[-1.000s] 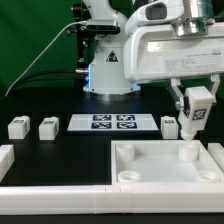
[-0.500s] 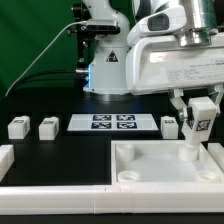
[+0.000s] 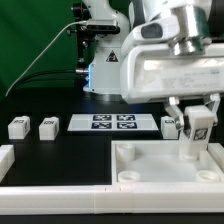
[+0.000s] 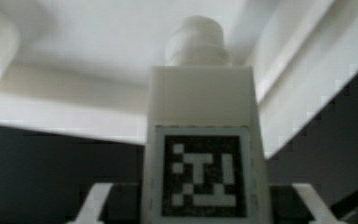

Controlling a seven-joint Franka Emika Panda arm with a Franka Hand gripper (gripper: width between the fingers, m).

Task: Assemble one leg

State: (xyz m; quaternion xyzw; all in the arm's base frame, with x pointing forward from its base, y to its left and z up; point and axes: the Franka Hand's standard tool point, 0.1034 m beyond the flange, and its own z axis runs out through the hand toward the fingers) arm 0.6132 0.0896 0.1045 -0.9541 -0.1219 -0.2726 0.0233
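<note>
My gripper (image 3: 197, 122) is shut on a leg (image 3: 196, 132), a stubby white block with a black-and-white tag, and holds it upright. The leg's lower end sits at the far right round socket of the large white tray-like piece (image 3: 150, 172). In the wrist view the leg (image 4: 202, 110) fills the middle, its peg tip (image 4: 197, 35) points into the white tray (image 4: 87, 95), and the fingers (image 4: 99, 205) flank it. Three more legs stand on the black table: two at the exterior view's left (image 3: 17, 127) (image 3: 47, 127) and one (image 3: 169, 125) just left of the gripper.
The marker board (image 3: 111, 123) lies between the loose legs. A white rail (image 3: 50, 195) runs along the front and a white block (image 3: 5, 157) stands at the left edge. The robot base (image 3: 105, 70) stands behind.
The gripper has come down with the leg and shifted slightly, bringing the leg's lower end to the tray's far right socket. The other legs have not moved.
</note>
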